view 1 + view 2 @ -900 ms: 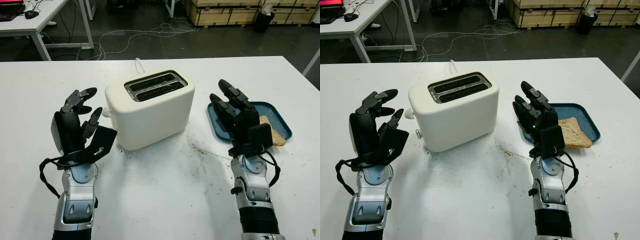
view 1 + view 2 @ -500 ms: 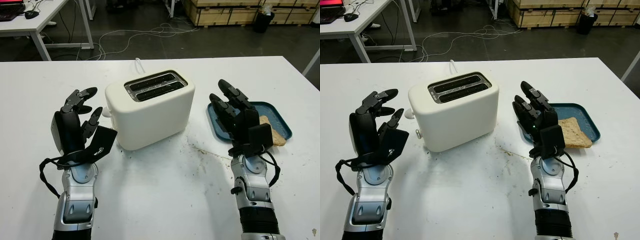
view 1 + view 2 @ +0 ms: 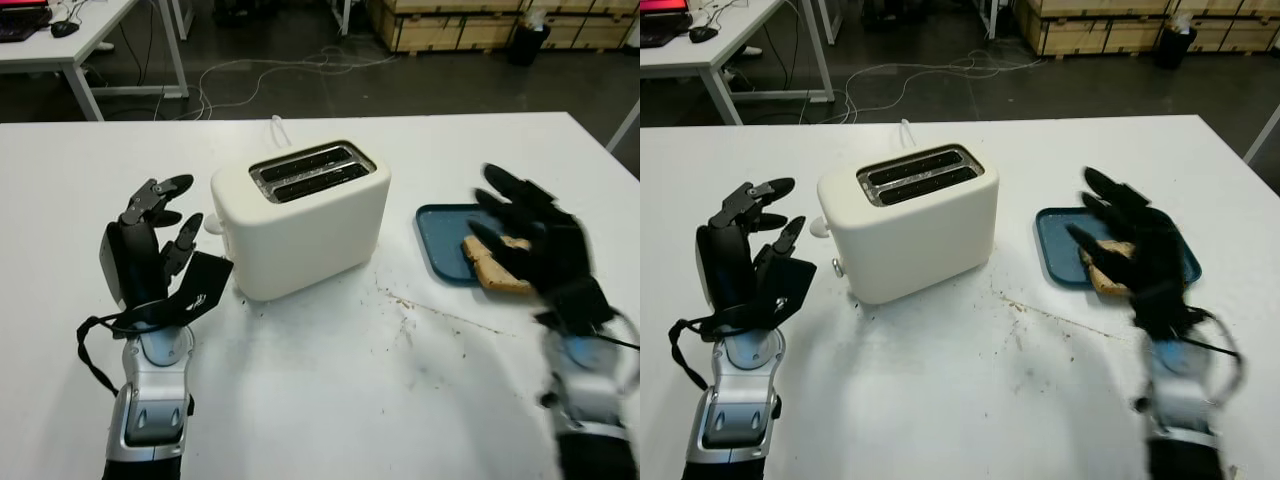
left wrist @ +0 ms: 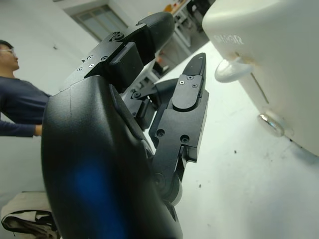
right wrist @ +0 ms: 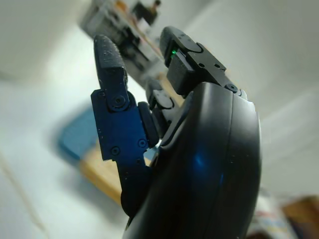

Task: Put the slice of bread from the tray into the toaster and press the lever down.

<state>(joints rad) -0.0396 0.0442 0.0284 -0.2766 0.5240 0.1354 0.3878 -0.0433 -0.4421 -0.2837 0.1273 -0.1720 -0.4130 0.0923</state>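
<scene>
White table [image 3: 330,400]: right hand [image 3: 535,245] open above bread [image 3: 495,268] on tray [image 3: 440,240].

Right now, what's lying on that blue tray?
A slice of bread lies on the blue tray. The open right hand hovers above it, covering part of the slice and the tray's far side.

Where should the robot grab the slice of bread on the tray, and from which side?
Best at the near edge of the bread, which lies flat and overhangs the tray toward the robot. Fingers could likely close above and below that edge, coming from the robot's side. The right hand, open, is above it. The left hand is beside the toaster, open.
</scene>
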